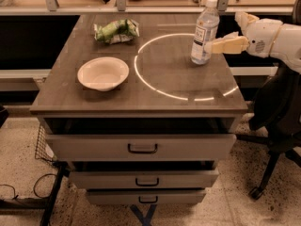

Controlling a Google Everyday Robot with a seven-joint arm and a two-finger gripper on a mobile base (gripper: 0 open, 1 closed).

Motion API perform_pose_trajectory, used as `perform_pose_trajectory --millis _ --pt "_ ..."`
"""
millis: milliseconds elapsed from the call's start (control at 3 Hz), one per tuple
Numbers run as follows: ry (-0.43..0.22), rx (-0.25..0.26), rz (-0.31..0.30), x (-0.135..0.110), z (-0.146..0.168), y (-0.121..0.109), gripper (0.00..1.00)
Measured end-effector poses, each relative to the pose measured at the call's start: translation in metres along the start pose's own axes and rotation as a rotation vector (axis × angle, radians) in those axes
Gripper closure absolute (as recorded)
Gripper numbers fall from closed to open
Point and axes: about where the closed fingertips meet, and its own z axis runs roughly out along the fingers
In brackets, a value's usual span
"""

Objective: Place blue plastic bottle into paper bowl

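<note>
Paper bowl (103, 73) sat upright near left edge of worktop (94, 105), empty. Blue plastic bottle (205, 32) stood near far right corner, long axis vertical, white cap up, label toward front. Pincer (224, 31) reached in over right edge, fingers spread, nearer finger (225, 45) at bottle's right side; could not tell if touching. Green snack bag (116, 30) lay by far edge, behind bowl. Open worktop between bowl and bottle, crossed by white ring (141, 76). Top drawer (141, 147) under front edge stood slightly out.
</note>
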Motion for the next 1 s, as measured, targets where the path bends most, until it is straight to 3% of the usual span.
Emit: perform_pose_trajectory --millis 1000 --pt "-0.112 -0.022 0.117 0.020 0.054 -0.033 0.01"
